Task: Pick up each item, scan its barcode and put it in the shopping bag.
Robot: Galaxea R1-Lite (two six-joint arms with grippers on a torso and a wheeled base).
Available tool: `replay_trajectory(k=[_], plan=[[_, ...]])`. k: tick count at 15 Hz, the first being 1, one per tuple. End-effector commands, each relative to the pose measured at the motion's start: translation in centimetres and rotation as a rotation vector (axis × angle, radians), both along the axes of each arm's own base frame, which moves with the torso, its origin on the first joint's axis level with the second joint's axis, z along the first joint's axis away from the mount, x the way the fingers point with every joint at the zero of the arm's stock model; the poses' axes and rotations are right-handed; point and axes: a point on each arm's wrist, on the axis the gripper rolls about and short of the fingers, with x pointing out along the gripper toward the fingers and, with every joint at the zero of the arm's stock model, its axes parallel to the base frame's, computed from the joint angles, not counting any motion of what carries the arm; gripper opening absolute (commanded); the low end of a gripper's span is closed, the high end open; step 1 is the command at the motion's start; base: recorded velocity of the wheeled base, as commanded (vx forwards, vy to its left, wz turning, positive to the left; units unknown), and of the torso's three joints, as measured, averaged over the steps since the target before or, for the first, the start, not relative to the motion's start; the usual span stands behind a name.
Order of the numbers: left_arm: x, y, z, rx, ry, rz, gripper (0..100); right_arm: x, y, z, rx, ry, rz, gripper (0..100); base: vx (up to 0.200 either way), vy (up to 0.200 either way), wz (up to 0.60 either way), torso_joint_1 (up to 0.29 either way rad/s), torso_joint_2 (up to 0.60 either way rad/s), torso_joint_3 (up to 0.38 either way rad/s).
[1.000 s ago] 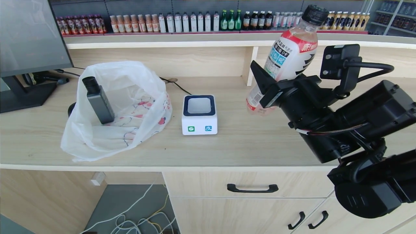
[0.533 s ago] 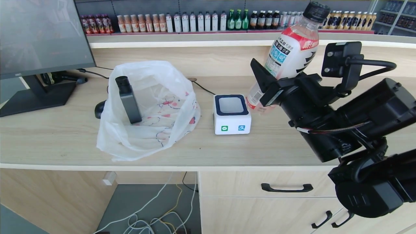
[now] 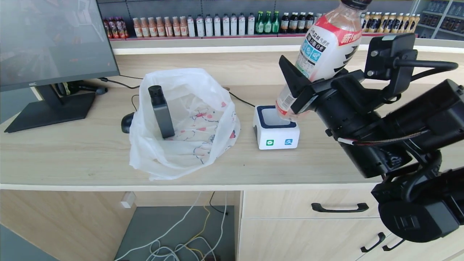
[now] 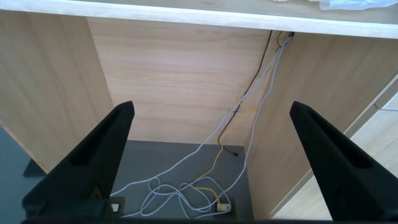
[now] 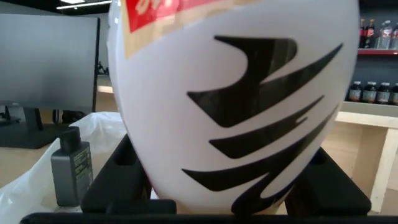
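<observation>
Here, right claw (image 3: 304,87): clenched around the lower half of a drink bottle (image 3: 322,43), one finger on each side of the label, held up above the counter (image 3: 72,152).
Bottle's long axis: tilted, with the dark cap up and leaning away to the robot's right and the base pointing down and to the left, out below the claw.
Scanner (image 3: 276,128): a small white box with a dark-framed window on top, just below the claw and a little to its left. From the head view the bottle's base sits over the window's far right corner; whether it touches the scanner cannot be told.
Key relation: the base end, not the side of the label, is nearest the window, so the scan probably depends on how the bottle is turned over it.
Shopping bag (image 3: 188,119): white plastic, mouth open upward, farther to the claw's left, just beyond the scanner and lower than the bottle.
Already bagged: a grey bottle (image 3: 161,112) stands upright inside, at the side of the bag away from the claw.
Nearer arm: the right one, which has the bottle; the path to the bag runs leftward over the scanner.
Left claw (image 4: 211,162): released, fingers spread wide, below the counter edge and facing loose cables (image 4: 205,186) on the floor, well apart from the bottle.
</observation>
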Motion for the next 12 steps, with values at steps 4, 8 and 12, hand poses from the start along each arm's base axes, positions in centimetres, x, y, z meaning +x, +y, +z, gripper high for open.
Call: replay_trajectory(k=[4,8,12], plan=[[0.0,0.0,0.0,-0.001,-0.001,0.001,100,-0.1,1.2,-0.5,-0.134,-0.052,-0.049,0,0.000,0.000,0.00,0.000,0.00,0.000],[0.0,0.0,0.0,0.001,-0.001,0.001,100,1.0,2.1,2.0,-0.298,-0.047,-0.067,0,0.000,0.000,0.00,0.000,0.00,0.000],[0.0,0.0,0.0,0.001,-0.001,0.001,100,2.3,2.8,4.6,-0.479,-0.100,-0.047,0,0.000,0.000,0.00,0.000,0.00,0.000]])
